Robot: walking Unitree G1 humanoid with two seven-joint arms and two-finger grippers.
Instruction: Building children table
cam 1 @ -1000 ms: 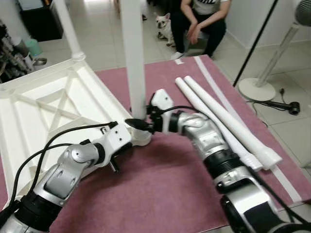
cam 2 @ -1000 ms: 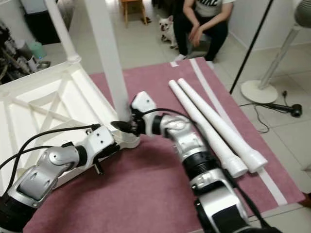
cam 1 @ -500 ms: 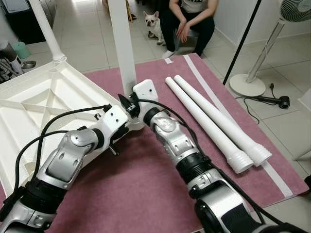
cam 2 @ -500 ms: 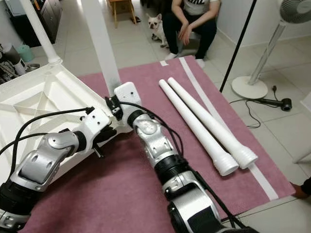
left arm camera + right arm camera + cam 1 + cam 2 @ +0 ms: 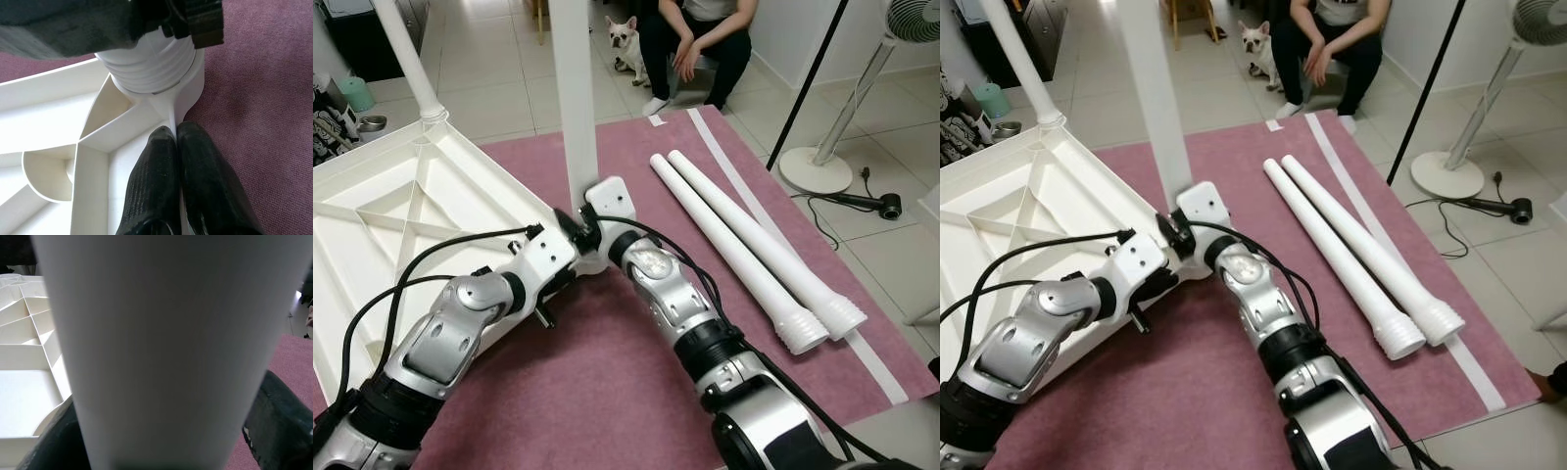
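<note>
Right gripper clamps the upright white plastic leg for threading, while closed left gripper pins the upturned white plastic tabletop steady.

You look down on a mauve-covered table standing on a floor of pale glossy tiles. Beyond the table's far edge a person sits with hands clasped, and a small pale dog sits just beside them. Off the table's right side stands a white pedestal fan on a round base, with a thin black pole leaning between it and the table. A black cable runs from the fan's base to a small dark device on the tiles. A white strip runs along the table's right side. Past the far left corner you see a dark cabinet and a green cup.
</note>
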